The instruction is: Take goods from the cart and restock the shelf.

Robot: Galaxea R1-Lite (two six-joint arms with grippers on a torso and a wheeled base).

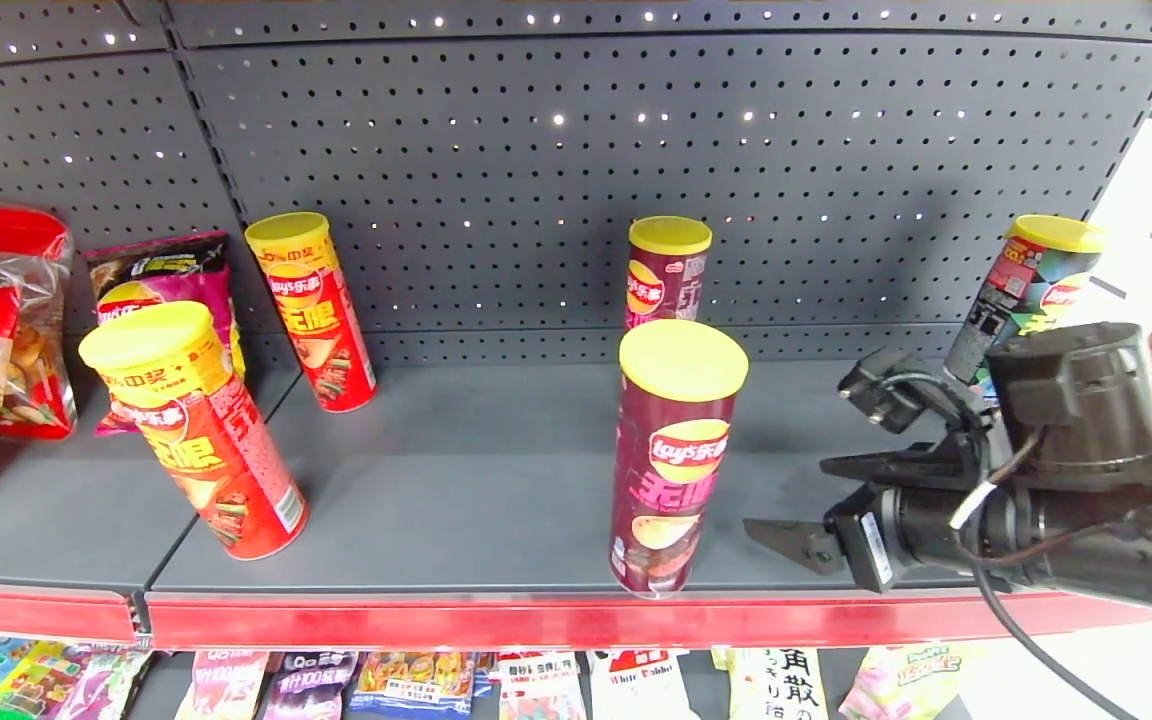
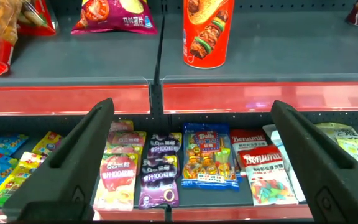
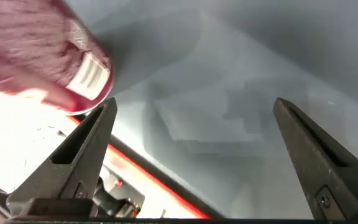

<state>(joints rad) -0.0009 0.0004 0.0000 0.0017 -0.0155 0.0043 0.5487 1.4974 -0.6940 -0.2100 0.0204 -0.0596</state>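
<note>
**Right gripper open beside the maroon can**

The right gripper had its black fingers spread wide and empty. It was level with the shelf's front edge and just beside the tall maroon chip can with a yellow plastic lid, not touching it. That can stood upright at the front of the grey metal shelf with a red lip. Its lid was on, so I could not see inside. A second maroon lidded can stood behind it against the pegboard. Farther left were a nearer red lidded can and a farther red lidded can. The left gripper hung open and empty before the lower tier, where flat purple sweet packets lay among other sachets.
</note>
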